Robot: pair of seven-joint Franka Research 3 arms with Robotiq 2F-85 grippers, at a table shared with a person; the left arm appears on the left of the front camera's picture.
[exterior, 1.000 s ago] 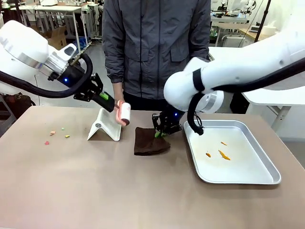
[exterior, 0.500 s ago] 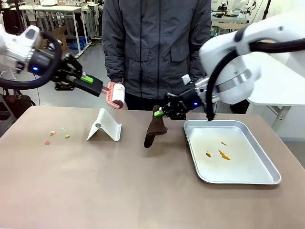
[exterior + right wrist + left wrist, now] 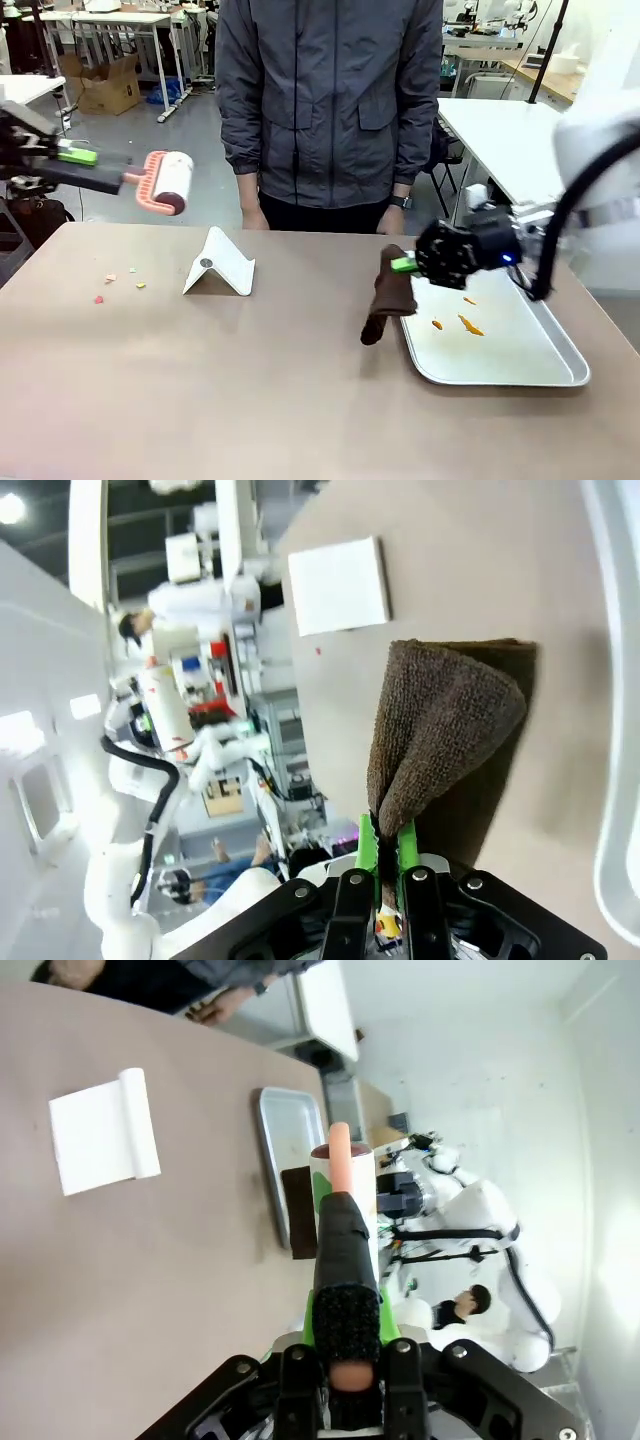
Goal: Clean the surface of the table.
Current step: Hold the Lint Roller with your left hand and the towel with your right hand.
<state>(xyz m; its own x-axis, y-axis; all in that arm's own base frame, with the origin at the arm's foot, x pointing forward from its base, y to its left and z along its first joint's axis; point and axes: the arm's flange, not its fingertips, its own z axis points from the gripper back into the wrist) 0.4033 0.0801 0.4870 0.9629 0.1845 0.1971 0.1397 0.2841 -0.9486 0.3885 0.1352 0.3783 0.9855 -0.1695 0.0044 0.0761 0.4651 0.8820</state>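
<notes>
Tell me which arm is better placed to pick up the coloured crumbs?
Left. The left gripper holds the lint roller on the side of the crumbs; the right gripper holds the brown cloth over by the tray.

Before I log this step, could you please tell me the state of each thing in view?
Lint roller: held above the table by left fingers.
Cloth: hanging, pinched by right fingers.
Tray: holds orange scraps.
Stand: standing on table.
Crumbs: scattered on table.
</notes>
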